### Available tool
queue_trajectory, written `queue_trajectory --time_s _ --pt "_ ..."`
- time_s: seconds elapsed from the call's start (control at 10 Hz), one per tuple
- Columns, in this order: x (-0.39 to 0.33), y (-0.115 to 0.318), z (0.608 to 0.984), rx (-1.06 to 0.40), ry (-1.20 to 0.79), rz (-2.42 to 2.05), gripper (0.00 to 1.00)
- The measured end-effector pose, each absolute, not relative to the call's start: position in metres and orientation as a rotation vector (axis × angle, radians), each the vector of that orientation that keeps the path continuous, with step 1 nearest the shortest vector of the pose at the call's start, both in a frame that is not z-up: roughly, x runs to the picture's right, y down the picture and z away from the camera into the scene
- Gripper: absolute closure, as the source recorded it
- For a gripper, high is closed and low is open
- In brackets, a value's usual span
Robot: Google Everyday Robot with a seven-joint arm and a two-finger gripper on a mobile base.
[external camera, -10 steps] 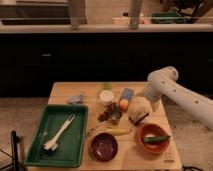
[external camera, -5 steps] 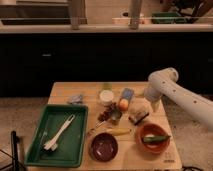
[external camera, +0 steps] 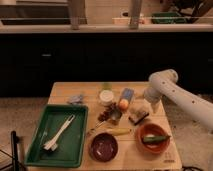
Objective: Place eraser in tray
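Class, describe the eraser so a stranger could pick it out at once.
On the wooden table, at the picture's right, just behind the terracotta bowl, the gripper hangs at the end of the white arm. The eraser is the small block beside it, tan over a dark base, unlike the flat blue-grey piece nearby.

You see the end effector (external camera: 145,105) over the right side of the bench (external camera: 65,90), on a white arm (external camera: 172,92) coming in from the right. It sits right at the eraser (external camera: 138,115); you cannot tell whether they touch. The eraser lies on the wood, well apart from the green tray (external camera: 75,147) at the front left, which holds a white utensil (external camera: 59,132). A maroon bowl (external camera: 104,146) and a terracotta bowl (external camera: 145,146) stand in front of the eraser.
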State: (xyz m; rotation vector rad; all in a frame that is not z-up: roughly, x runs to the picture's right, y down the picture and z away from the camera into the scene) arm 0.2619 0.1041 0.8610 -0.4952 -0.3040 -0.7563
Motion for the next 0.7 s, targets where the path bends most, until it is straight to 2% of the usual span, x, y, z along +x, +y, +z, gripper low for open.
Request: queue_trajectory --time_s 0.7 --pt "0.242 0.128 0.855 -0.519 -0.371 -0.763 0.20"
